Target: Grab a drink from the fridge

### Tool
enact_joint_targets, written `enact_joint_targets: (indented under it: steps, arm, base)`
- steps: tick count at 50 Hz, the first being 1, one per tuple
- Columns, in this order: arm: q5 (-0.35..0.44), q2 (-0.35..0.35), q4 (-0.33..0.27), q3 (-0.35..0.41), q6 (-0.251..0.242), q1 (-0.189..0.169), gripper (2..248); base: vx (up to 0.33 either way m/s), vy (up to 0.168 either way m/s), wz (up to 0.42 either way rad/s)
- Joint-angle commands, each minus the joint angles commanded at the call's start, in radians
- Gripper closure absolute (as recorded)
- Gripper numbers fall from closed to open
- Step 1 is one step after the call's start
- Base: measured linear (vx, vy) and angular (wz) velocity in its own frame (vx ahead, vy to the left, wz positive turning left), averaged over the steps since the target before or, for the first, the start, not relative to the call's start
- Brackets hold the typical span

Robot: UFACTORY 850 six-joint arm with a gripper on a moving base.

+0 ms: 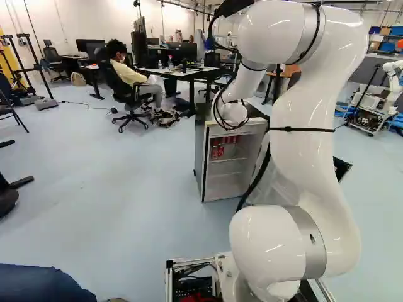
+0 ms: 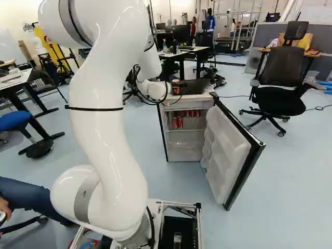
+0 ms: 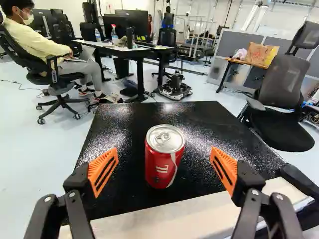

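Note:
The gripper cannot be made out clearly in the base views. In the wrist view the gripper [image 3: 165, 158] stands open, orange pads wide apart. A red can with a silver lid [image 3: 162, 162] is upright on the black top of the fridge [image 3: 199, 117], between the two fingers, with a gap on either side. The same can [image 2: 176, 88] shows beside the arm's wrist in the right base view. Below, the white fridge [image 2: 184, 152] has its door [image 2: 228, 150] open, and several red cans [image 2: 178, 123] are inside on the upper part.
Beyond the fridge are a desk with monitors [image 3: 122, 51] and a low wheeled device [image 3: 175, 87]. An office chair [image 2: 282, 78] is to the fridge's right. Another robot [image 1: 393, 88] stands at the far right of the left base view. A person's leg [image 2: 28, 199] is close beside the base.

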Motion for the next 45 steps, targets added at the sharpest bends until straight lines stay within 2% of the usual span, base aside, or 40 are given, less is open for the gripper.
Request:
enact_joint_targets:
  steps: [10, 45]
  arm:
    - [0.0, 0.026, 0.0, 0.033, 0.0, -0.002, 3]
    - [0.0, 0.18, 0.0, 0.225, 0.0, -0.019, 3]
  base:
    - [0.0, 0.0, 0.0]
    - [0.0, 0.0, 0.0]
